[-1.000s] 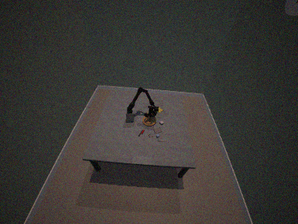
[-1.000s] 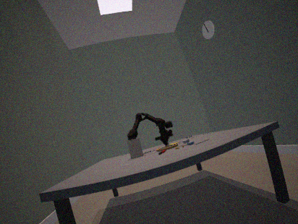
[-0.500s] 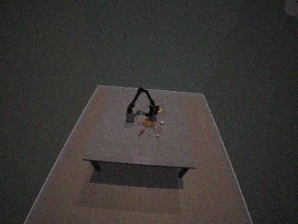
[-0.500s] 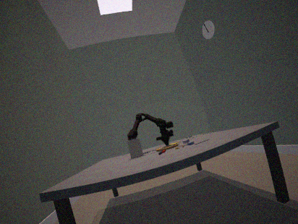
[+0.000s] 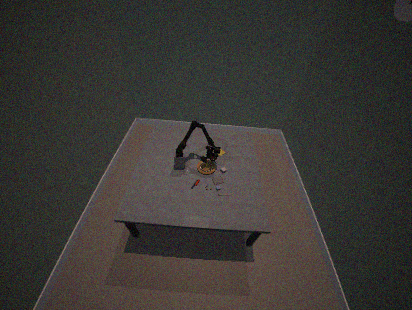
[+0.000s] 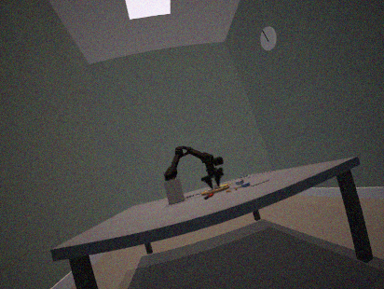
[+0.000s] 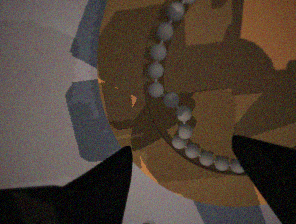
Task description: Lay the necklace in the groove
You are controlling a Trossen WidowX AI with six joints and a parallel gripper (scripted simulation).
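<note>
The round bead board is orange-brown and lies on the table. The pearl bead necklace is a string of grey-white beads on the board. In the wrist view its left run follows the curved groove closely. Several beads below that bend inward off the groove, and the lower run lies along the groove again toward the right finger. My gripper is open low over the board's edge, with beads visible between its spread fingertips. The right finger hides where the lower run continues.
Blue-grey pieces show at the board's outer edge. A red-handled tool lies beside the board. A yellow piece is behind the gripper. A small pale block, a blue item and a thin stick lie nearby.
</note>
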